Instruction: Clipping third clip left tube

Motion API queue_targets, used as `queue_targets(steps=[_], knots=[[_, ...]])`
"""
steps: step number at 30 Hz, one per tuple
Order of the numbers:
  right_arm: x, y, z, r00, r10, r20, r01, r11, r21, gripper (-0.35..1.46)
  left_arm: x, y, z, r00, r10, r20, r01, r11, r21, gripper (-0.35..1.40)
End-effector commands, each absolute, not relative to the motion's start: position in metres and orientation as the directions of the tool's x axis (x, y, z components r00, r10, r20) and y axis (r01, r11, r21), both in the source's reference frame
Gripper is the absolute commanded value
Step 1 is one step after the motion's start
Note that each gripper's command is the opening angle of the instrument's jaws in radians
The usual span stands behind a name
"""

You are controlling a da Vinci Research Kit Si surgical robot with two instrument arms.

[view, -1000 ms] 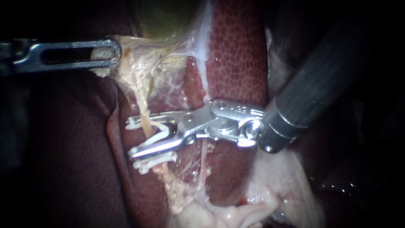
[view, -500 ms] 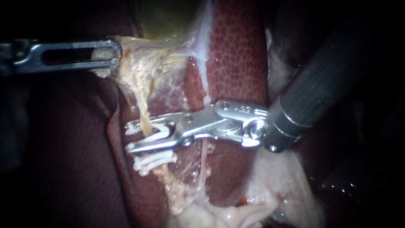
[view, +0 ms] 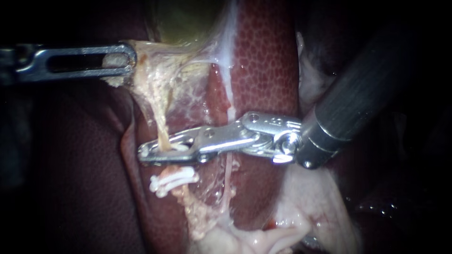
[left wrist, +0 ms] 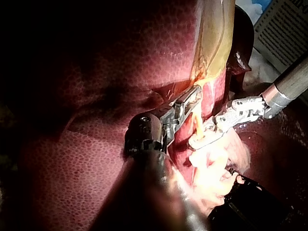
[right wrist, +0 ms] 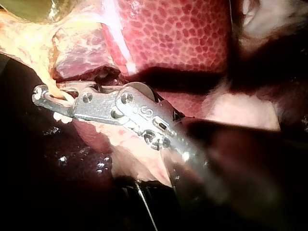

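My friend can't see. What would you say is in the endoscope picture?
The right instrument, coming in across the red liver, has its jaws shut on the thin left tube, just above white clips already on it. The left instrument grips pale tissue higher up, stretching it taut.

The right instrument point(view: 147, 153) is clamping down! Its end effector's jaws, wide apart a second ago and half closed a moment later, now lie almost together across the left tube point(view: 161, 134). The clip point(view: 179, 147) between them is squeezed flat around it.
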State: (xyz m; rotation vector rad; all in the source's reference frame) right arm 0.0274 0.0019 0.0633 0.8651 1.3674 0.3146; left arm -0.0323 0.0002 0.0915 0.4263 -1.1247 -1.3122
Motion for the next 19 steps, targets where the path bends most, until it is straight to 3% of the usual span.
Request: queue_targets(steps=[1,19], knots=[[0.0275,0.0019,0.0633,0.223,0.658,-0.719,0.277,0.664,0.694,-0.35,-0.0323,0.0002,0.0915,-0.139,-0.904,0.405,0.538,0.274,0.797,-0.16],[0.0274,0.0017,0.0631,0.223,0.657,-0.720,0.280,0.664,0.693,-0.35,-0.0323,0.0002,0.0916,-0.139,-0.904,0.405,0.539,0.274,0.797,-0.16]])
